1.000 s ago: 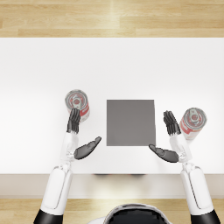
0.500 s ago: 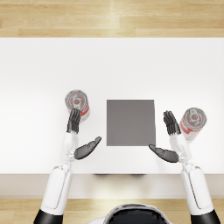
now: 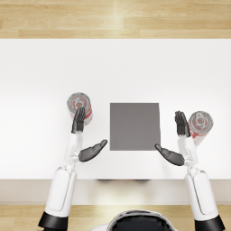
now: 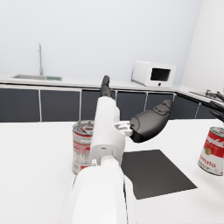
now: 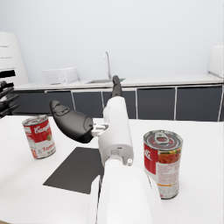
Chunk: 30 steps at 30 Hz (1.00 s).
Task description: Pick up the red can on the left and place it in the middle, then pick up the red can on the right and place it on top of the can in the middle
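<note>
Two cans you're watching, both upright on desk point(image 3: 40, 72): left can point(image 3: 80, 107) sitting just beside left hand point(image 3: 83, 137), fingers spread, holding nothing; dark mat point(image 3: 135, 126) btwn; right hand point(image 3: 178, 140) likewise open, next to right can point(image 3: 200, 124).

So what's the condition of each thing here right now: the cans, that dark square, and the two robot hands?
Red can on the left: upright on the white table, not held.
Red can on the right: upright, not held.
Dark grey square mat: flat, nothing on it.
Left robot hand: open beside the left can, holding nothing.
Right robot hand: open beside the right can, holding nothing.
</note>
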Motion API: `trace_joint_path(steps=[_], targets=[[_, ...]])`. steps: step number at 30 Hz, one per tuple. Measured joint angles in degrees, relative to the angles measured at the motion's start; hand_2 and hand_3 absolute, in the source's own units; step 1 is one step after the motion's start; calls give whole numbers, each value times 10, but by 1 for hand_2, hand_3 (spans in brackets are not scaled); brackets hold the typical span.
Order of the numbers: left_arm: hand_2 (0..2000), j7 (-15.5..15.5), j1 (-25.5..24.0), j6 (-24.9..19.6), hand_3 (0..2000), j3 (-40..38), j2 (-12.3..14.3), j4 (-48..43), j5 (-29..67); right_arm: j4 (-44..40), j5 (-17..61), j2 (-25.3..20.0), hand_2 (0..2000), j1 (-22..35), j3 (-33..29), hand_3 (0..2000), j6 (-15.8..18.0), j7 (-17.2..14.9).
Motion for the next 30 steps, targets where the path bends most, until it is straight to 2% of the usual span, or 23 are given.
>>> trace_joint_path(steps=[5,9,20,30], targets=[[0,-5,42,-5,0,-35,22,31,128,13,128,-9,0,3,-42,0,-4,5],[0,-5,70,-5,0,-68,32,56,176,25,176,-13,0,0,-88,0,-5,5],[0,-6,100,-6,0,-94,47,186,192,23,192,-24,0,-35,-192,0,-6,6],[0,-6,129,-6,0,-63,63,347,193,-106,193,-33,0,-40,-192,0,-6,6]])
